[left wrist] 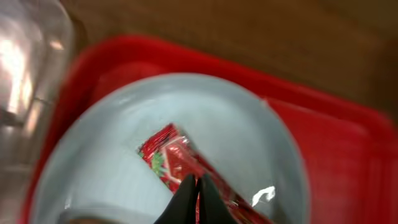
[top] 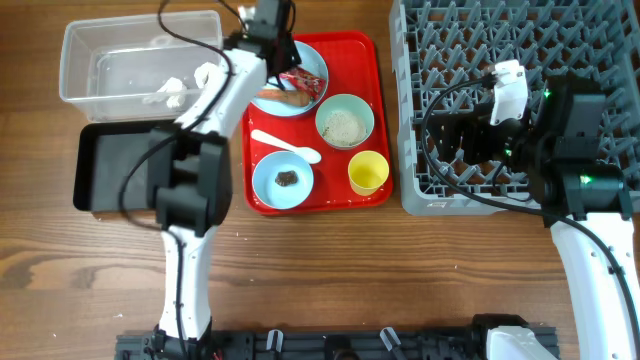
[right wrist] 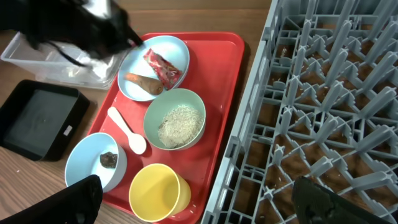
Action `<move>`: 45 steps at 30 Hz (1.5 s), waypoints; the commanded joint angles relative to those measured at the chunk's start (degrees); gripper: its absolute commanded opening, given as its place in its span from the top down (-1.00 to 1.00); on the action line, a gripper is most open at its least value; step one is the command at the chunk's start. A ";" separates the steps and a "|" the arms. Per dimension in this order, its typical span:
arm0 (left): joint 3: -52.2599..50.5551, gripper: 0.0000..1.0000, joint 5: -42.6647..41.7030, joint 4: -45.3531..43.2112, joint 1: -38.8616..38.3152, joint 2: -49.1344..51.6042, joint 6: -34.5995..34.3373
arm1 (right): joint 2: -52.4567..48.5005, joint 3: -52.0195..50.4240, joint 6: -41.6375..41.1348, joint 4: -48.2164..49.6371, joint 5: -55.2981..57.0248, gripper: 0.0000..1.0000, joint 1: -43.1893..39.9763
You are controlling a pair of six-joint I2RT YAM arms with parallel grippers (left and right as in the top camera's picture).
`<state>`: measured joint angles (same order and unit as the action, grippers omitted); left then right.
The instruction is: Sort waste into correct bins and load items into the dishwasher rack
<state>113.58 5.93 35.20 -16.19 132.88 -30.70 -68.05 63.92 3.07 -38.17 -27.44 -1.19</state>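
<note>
The red-and-white wrapper (left wrist: 171,155) and an orange carrot piece (right wrist: 144,83) lie on the pale blue plate (top: 312,62). My left gripper (left wrist: 198,193) is shut and empty, just above the wrapper; it also shows in the overhead view (top: 283,52). One pale blue bowl (top: 345,122) holds rice. The other bowl (top: 282,180) holds a dark scrap. The white spoon (top: 285,146) and the yellow cup (top: 368,172) lie on the red tray (top: 375,70). Crumpled tissue (top: 170,92) is in the clear tub (top: 85,40). My right gripper (right wrist: 199,205) is open and empty over the grey rack (top: 520,40).
The black tray (top: 110,165) sits in front of the clear tub, left of the red tray. The rack stands close against the red tray's right side. My left arm reaches over the tub's right end. Bare wooden table lies in front.
</note>
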 commanded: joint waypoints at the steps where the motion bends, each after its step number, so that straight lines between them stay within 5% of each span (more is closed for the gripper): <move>1: 0.13 0.92 -0.02 1.40 2.86 -11.96 0.87 | -0.44 1.27 -0.44 0.13 -0.96 -0.97 0.20; 9: -0.02 0.88 -4.26 2.75 6.60 -14.56 0.33 | -0.44 1.27 -0.46 0.13 -0.96 -0.97 0.20; 15: -0.04 0.12 -4.57 0.48 2.97 -7.04 0.90 | -0.44 1.27 -0.70 -0.13 -0.98 -0.97 0.20; 18: -0.04 -0.11 -4.35 -0.11 1.64 -3.43 1.99 | -0.44 1.27 -0.66 -0.46 -0.96 -0.98 0.20; 27: -0.04 -0.57 -4.37 -1.38 0.42 5.01 1.97 | -0.44 1.27 -0.48 -0.24 -0.94 -0.98 0.20; 34: -0.04 -0.74 -4.37 -3.13 -0.09 8.79 1.99 | -0.44 1.27 -0.48 -0.24 -0.96 -0.98 0.20; 39: -0.07 -0.56 -4.37 -3.26 -0.44 10.62 1.99 | -0.44 1.27 -0.50 -0.26 -0.96 -0.98 0.20; 43: -0.07 0.83 -4.35 -3.34 -0.46 10.82 2.01 | -0.44 1.27 -0.48 -0.26 -0.96 -0.98 0.20; 45: -0.07 0.92 -4.35 -3.37 -0.42 10.82 2.01 | -0.44 1.27 -0.50 -0.26 -0.96 -0.98 0.20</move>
<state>113.86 2.26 31.29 -16.23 140.73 -28.97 -68.05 63.92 2.90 -38.57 -27.44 -1.19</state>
